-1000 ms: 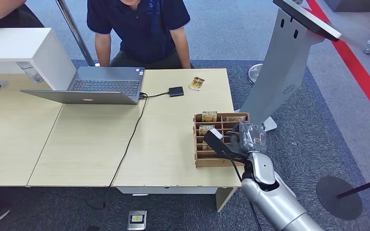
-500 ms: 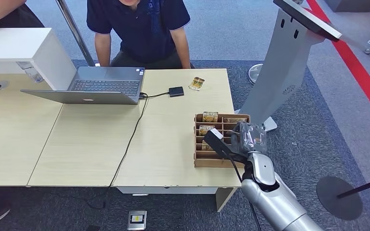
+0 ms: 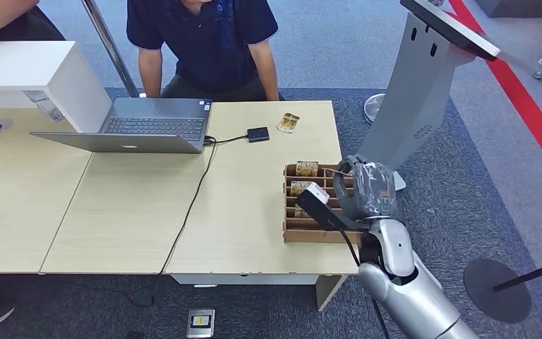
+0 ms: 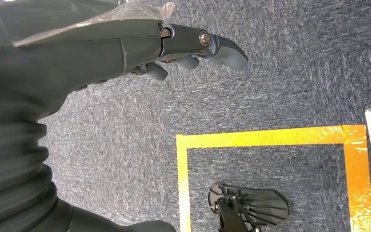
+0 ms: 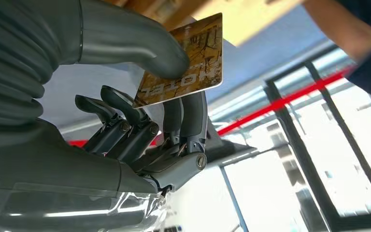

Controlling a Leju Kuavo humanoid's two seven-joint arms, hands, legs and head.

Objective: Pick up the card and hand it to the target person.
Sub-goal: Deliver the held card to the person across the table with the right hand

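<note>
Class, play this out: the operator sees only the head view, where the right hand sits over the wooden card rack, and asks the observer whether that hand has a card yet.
Observer: Yes. In the right wrist view the right hand pinches a brown card between its thumb and fingers.
Operator: Which way is the card facing?
Observer: Its printed face, with lettering, is toward the wrist camera.
Operator: And the left hand?
Observer: The left hand hangs over grey carpet marked with yellow floor tape, holding nothing.
</note>
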